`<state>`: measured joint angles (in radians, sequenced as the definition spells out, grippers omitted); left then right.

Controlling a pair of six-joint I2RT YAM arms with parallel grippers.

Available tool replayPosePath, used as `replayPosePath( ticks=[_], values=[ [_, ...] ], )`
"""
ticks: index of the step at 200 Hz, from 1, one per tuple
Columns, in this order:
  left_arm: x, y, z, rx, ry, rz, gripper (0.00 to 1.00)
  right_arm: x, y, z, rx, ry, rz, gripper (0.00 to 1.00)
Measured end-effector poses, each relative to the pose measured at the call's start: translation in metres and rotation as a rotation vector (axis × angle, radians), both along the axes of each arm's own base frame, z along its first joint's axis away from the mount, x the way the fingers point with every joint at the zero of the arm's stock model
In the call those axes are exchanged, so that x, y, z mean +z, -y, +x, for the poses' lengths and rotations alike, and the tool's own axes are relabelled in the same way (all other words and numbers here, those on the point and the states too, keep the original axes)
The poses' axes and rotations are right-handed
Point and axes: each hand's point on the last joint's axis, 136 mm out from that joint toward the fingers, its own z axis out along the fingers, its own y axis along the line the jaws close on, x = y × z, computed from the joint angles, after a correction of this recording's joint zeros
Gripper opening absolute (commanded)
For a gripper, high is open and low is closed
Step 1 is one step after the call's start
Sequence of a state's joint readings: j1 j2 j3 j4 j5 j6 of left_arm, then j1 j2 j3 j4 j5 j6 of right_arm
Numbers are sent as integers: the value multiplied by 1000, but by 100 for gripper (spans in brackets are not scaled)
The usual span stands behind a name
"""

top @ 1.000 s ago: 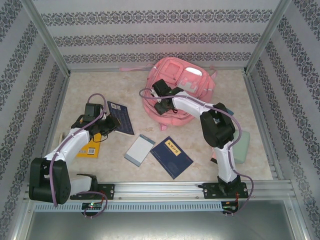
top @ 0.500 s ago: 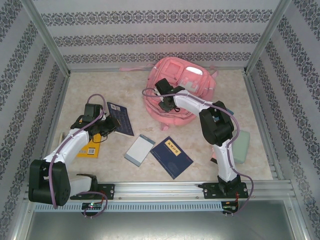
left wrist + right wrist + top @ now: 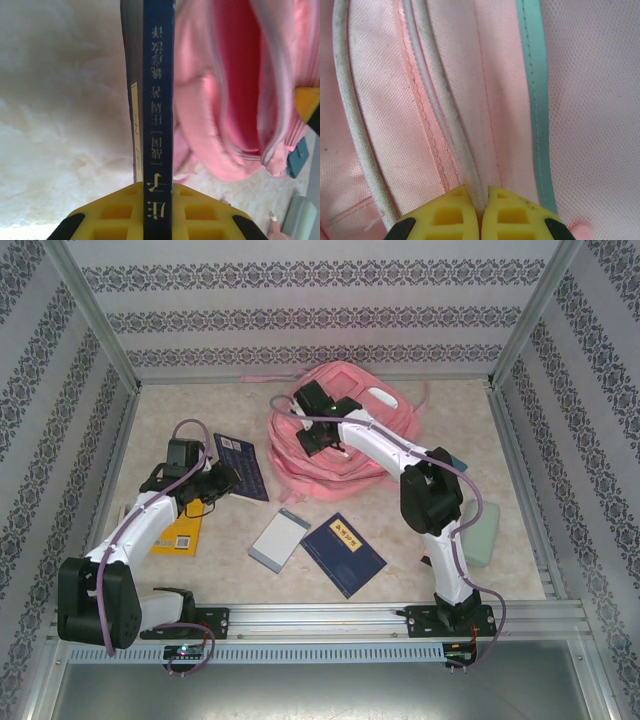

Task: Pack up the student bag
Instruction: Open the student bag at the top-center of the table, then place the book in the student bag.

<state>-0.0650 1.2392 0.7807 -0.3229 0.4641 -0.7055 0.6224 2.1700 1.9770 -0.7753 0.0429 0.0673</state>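
Note:
The student bag, a large pink backpack, lies at the back middle of the table. My right gripper is shut on its rim; in the right wrist view the yellow fingers pinch pink fabric and white piping. My left gripper is shut on a dark blue book, held on edge left of the bag. In the left wrist view the book's spine runs up between the yellow fingers, and the bag's open mouth gapes to its right.
A yellow book lies under the left arm. A grey-white notebook and another dark blue book lie front middle. A mint case sits by the right arm. Patterned walls and metal rails enclose the table.
My right gripper has shut on the bag's rim and drawn it left, shifting and widening the bag. The left gripper, still holding the book, has edged slightly away from me.

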Motion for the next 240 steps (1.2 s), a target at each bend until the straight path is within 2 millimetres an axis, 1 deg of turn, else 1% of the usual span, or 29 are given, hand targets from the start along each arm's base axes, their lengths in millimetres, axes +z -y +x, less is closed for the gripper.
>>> replayPosePath(
  ticks=[10,25,36,55,68,88,103,119,132,145,167,189,202,222,240],
  values=[
    [5,1,3,0,10,-10,0,19,-6,3,-21,5,62,0],
    [16,2,8,2,32,-18,0,46,-8,7,-63,1,158,0],
    [26,3,13,5,54,-27,0,63,-6,9,-98,-10,229,0],
    [46,4,21,16,96,-43,0,83,3,14,-169,-43,338,0],
    [61,6,26,21,129,-67,0,92,9,16,-209,-71,397,0],
    [84,10,36,35,196,-124,0,100,15,18,-256,-99,457,0],
    [95,15,44,49,233,-169,0,105,16,19,-287,-112,490,0],
    [102,26,55,47,264,-215,0,108,14,17,-317,-128,533,0],
    [100,41,63,30,269,-246,0,111,13,14,-341,-145,563,0],
    [93,61,69,-1,263,-271,0,117,12,12,-362,-156,594,0],
    [72,94,76,-45,229,-297,0,128,9,13,-393,-168,652,0],
    [50,117,84,-61,197,-317,0,137,9,15,-418,-174,697,0],
    [41,129,92,-63,187,-332,0,140,8,15,-429,-180,715,0],
    [33,148,108,-64,196,-356,0,141,9,16,-443,-185,729,0],
    [34,172,121,-88,216,-380,0,141,10,17,-454,-189,735,0]
  ],
)
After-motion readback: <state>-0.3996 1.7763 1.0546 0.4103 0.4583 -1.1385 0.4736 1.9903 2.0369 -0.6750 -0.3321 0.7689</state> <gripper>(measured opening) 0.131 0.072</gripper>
